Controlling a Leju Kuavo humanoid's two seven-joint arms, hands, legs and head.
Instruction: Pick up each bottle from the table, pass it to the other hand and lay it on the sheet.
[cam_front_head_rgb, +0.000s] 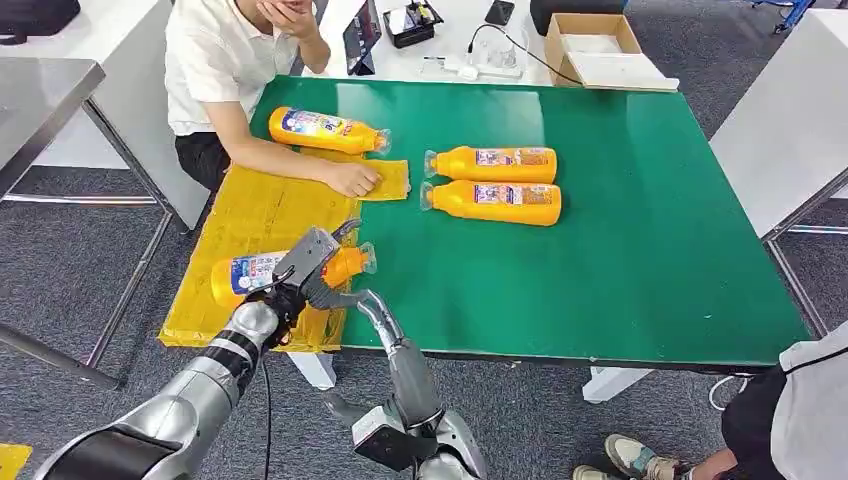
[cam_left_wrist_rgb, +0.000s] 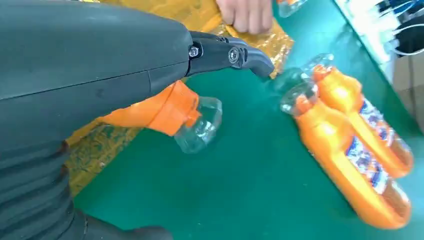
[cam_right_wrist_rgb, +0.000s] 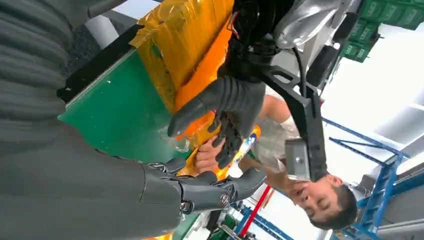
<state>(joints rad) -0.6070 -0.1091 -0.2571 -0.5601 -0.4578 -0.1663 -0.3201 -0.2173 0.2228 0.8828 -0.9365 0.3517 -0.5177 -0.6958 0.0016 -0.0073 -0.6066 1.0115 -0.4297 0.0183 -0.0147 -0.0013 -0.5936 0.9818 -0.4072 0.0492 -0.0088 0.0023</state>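
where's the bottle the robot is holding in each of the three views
Head view: the held bottle lies sideways in the left hand, over the yellow sheet, lower left.
Left wrist view: its orange neck and clear cap stick out under the hand, centre left.
Right wrist view: an orange strip behind the dark fingers.
Shared landmark: the yellow sheet.

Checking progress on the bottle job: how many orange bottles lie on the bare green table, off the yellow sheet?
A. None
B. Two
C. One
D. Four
B. Two orange bottles lie side by side on the green table, clear of the yellow sheet; another bottle lies at the sheet's far end by the person's arm, and the left hand holds one over the sheet.
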